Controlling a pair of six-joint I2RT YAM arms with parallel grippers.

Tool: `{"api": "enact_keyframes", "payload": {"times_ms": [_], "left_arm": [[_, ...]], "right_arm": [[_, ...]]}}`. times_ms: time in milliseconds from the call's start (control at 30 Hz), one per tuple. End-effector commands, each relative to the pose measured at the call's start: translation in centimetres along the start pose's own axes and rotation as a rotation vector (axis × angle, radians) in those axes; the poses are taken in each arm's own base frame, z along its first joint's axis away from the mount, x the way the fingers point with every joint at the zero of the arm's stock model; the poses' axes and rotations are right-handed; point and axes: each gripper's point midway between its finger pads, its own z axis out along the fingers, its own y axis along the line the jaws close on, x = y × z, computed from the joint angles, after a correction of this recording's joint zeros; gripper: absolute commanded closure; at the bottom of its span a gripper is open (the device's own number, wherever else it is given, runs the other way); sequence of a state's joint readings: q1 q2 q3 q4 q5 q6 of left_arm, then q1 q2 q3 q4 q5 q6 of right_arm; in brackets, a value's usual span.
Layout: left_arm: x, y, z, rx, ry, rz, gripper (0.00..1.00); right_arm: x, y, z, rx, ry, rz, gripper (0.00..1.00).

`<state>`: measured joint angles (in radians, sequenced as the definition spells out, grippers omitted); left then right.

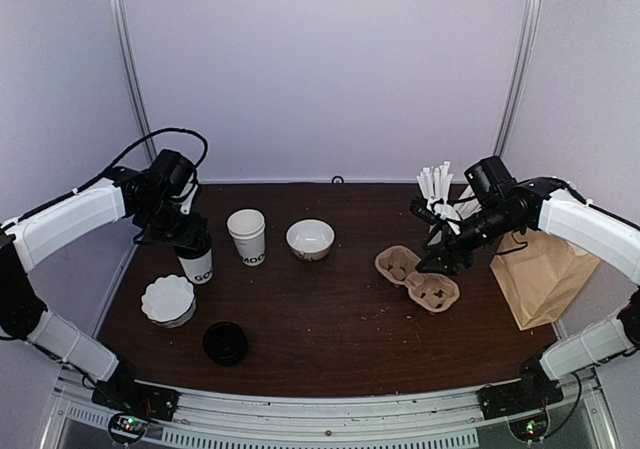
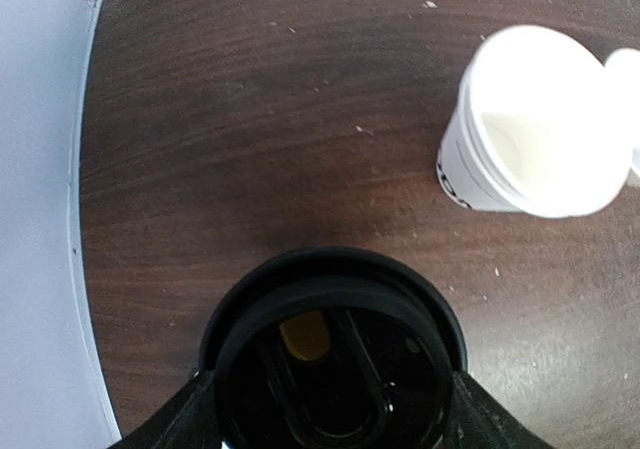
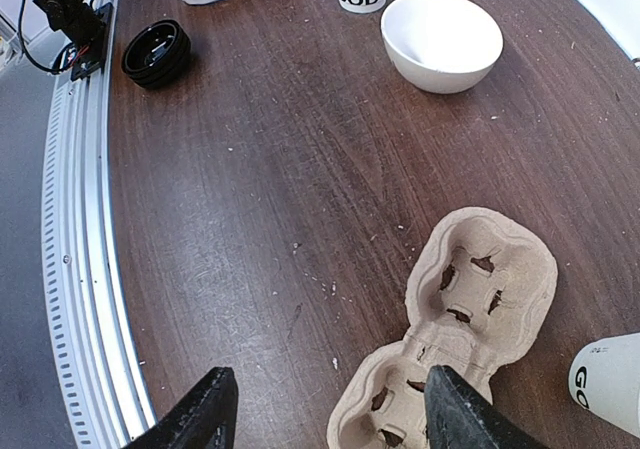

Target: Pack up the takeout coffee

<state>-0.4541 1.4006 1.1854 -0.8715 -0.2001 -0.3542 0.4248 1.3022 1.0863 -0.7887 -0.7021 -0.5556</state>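
The takeout coffee (image 1: 197,263), a white printed cup with a black lid, is at the table's left. My left gripper (image 1: 188,241) is shut on it from above. In the left wrist view the black lid (image 2: 335,319) fills the space between my fingers (image 2: 170,424), which press its two sides. I cannot tell whether the cup rests on the table. My right gripper (image 1: 440,256) is open and empty, hovering over the near end of the brown pulp cup carrier (image 1: 417,278). The carrier (image 3: 480,289) lies by the right finger (image 3: 455,414).
A lidless printed cup (image 1: 246,236) and a white bowl (image 1: 310,239) stand mid-table. A stack of white bowls (image 1: 168,300) and a stack of black lids (image 1: 225,342) lie at the front left. A cup with white sticks (image 1: 438,197) and a brown paper bag (image 1: 540,274) are at the right.
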Motion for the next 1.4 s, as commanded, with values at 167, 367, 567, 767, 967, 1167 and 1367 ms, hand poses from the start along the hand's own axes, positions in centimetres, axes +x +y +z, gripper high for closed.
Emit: {"api": "enact_keyframes", "payload": {"times_ms": [167, 367, 567, 767, 967, 1167, 1367], "left_arm": [[-5.3, 2.9, 3.0, 0.006, -0.103, -0.131, 0.29], [-6.7, 2.9, 4.7, 0.009, -0.106, -0.131, 0.29], [-7.4, 3.3, 5.0, 0.004, -0.12, -0.142, 0.26], [-6.6, 3.1, 6.2, 0.002, -0.083, -0.125, 0.22], [-6.5, 3.1, 6.2, 0.002, -0.071, -0.126, 0.17], [-7.0, 3.4, 4.5, -0.001, -0.091, -0.132, 0.13], [-9.3, 3.7, -0.7, 0.019, -0.18, -0.121, 0.1]], "right_arm": [[0.1, 0.2, -0.4, -0.003, -0.014, -0.012, 0.32], [0.3, 0.0, -0.3, -0.001, -0.005, -0.007, 0.32], [0.6, -0.1, 0.1, -0.011, 0.008, 0.0, 0.32], [0.7, -0.1, 0.2, -0.014, 0.012, 0.003, 0.32], [0.8, -0.2, 0.4, -0.017, 0.018, 0.01, 0.32], [0.4, -0.2, 0.1, -0.016, 0.01, 0.014, 0.32], [-2.1, 0.7, -2.1, -0.04, -0.024, 0.036, 0.32]]}}
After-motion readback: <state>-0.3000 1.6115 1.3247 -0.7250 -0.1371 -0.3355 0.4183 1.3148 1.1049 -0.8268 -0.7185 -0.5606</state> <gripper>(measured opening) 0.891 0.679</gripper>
